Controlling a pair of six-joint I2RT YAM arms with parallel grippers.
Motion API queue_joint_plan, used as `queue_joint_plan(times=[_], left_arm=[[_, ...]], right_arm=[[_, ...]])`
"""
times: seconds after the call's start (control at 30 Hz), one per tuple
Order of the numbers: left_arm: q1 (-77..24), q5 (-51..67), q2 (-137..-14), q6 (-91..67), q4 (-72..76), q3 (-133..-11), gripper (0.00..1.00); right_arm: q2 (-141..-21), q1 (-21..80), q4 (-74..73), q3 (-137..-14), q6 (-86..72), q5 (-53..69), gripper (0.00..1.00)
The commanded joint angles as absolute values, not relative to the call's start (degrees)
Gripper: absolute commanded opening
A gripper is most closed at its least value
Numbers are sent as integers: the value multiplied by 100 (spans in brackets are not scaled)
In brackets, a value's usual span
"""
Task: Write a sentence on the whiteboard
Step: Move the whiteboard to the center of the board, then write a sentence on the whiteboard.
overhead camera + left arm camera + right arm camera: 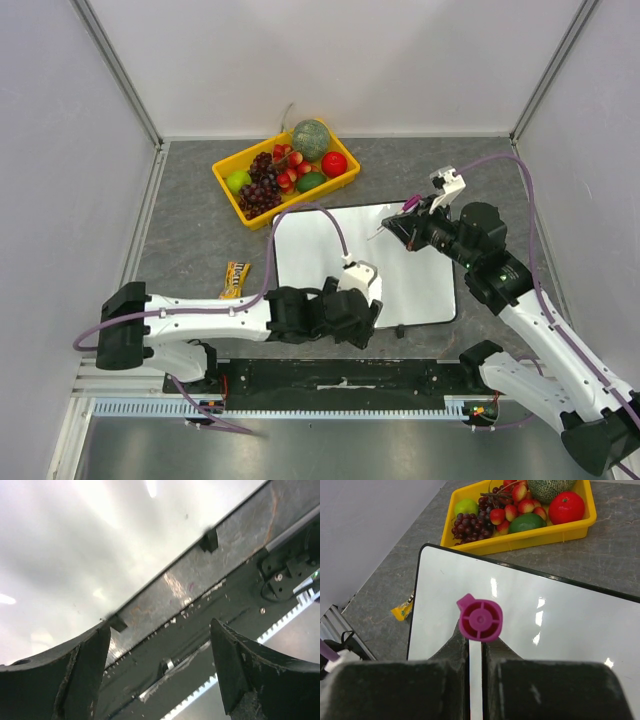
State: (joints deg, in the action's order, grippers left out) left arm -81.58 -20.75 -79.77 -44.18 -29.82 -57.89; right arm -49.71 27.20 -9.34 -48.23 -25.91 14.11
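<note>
Whiteboard (400, 275) lies flat at table centre. Right gripper (479, 647) is clamped on a marker (480, 620) and held over the board, ready for writing. Left gripper (161, 630), jaws wide and empty, is moving above the near edge.

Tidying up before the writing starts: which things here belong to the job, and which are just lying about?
Job:
whiteboard
purple-ended marker, held in right gripper

Lying about:
yellow tray of fruit
yellow candy packet
</note>
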Motion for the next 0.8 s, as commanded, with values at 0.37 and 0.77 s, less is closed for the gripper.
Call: queue_joint_plan(times=[0.37,0.77], left_arm=[[-5504,-318,-7208,-2013,-3058,-6592,86],[-3587,1124,-6145,-2347,-2593,-5310,89]], right_arm=[[-4808,2690,-923,-4526,-2733,1406,0],[-4676,2698,-686,-4438,-2698,1792,0]])
